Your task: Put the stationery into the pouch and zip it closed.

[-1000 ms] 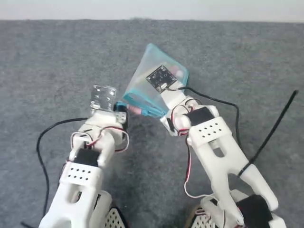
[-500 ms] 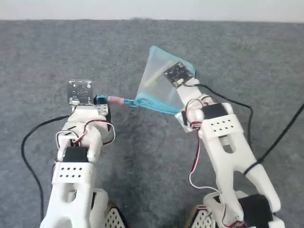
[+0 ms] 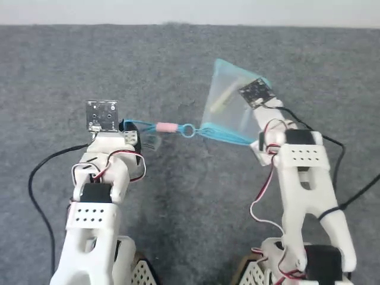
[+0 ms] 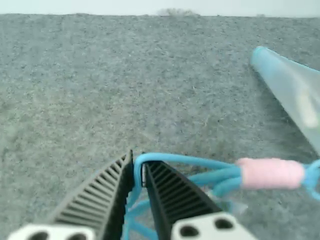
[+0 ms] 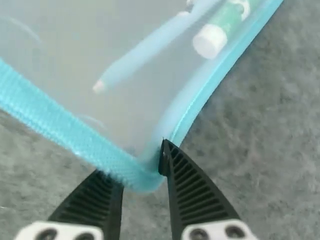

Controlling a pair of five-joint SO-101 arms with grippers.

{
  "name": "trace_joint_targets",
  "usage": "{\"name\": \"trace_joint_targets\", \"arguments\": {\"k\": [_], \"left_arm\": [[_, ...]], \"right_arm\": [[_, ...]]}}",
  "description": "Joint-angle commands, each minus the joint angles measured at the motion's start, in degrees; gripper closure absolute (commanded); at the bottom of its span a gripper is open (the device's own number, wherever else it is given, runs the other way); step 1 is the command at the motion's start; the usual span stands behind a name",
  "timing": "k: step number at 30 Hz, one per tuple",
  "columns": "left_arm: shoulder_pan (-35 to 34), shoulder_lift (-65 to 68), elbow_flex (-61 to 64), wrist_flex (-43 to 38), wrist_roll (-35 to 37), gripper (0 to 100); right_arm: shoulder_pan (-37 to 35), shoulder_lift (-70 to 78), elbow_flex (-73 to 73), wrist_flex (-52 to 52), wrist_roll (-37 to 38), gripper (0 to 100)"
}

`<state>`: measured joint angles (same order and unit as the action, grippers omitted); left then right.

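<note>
Pouch sits pinched at one corner in the right end effector, with a pen and a marker inside. The left end effector is clamped on the blue zip cord, which runs tight to the pouch. A hard pull could slip the corner free, or the cord could slide out.

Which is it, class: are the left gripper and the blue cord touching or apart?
Touching. The left wrist view shows the left gripper clamped on the cord, at its loop.
</note>
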<state>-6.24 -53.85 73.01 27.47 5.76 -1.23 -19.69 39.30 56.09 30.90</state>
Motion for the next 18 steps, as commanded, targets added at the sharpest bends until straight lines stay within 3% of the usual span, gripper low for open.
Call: {"name": "trace_joint_targets", "arguments": {"k": [1, 9, 14, 18], "left_arm": [[-2.2, 0.09, -3.82, 0.18, -0.53, 99], [2.02, -0.44, -2.24, 0.18, -1.67, 96], [2.9, -0.44, -1.63, 0.18, -2.64, 80], [2.9, -0.44, -1.19, 0.18, -2.64, 76]], "right_arm": [[6.81, -0.04, 0.18, 2.24, 1.58, 99.2], [0.13, -1.63, 1.32, 9.36, 1.14, 96.6], [-3.65, -8.92, 1.41, 15.96, -0.09, 74.2], [-4.62, -16.22, 1.41, 17.45, -3.52, 64.7]]}}
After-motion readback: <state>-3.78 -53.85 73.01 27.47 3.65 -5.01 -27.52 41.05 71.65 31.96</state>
